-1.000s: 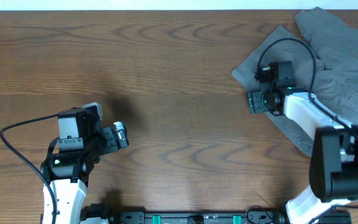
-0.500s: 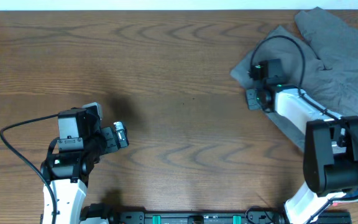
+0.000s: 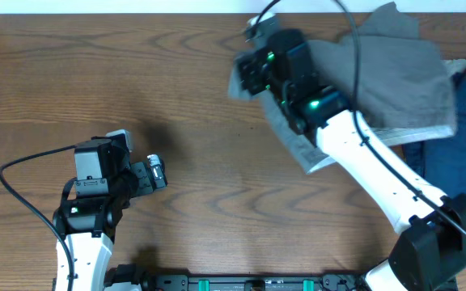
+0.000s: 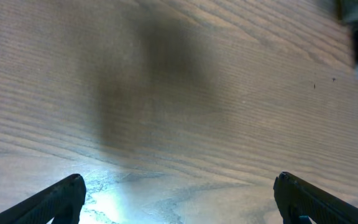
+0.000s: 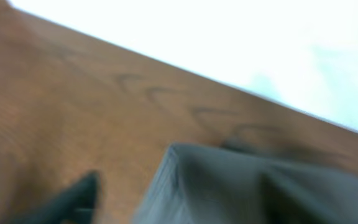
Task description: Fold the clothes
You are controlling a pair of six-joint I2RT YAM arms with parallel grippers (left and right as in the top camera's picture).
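Note:
The grey shorts (image 3: 391, 69) lie stretched across the far right of the table, with one edge lifted and pulled left. My right gripper (image 3: 247, 74) is raised at the far middle of the table and is open at that edge. The right wrist view is blurred. It shows grey cloth (image 5: 229, 186) between the open jaws (image 5: 179, 205), with one dark finger to its left. My left gripper (image 3: 156, 171) is open and empty over bare wood at the near left. Its two fingertips show wide apart in the left wrist view (image 4: 179, 199).
A navy blue garment (image 3: 459, 137) lies at the right edge, partly under the shorts. The wooden table (image 3: 217, 178) runs between the two arms. The table's far edge meets a white surface (image 5: 229, 37).
My right gripper has swung up and to the left, dragging the shorts' edge with it and uncovering the navy garment. The left arm has not moved.

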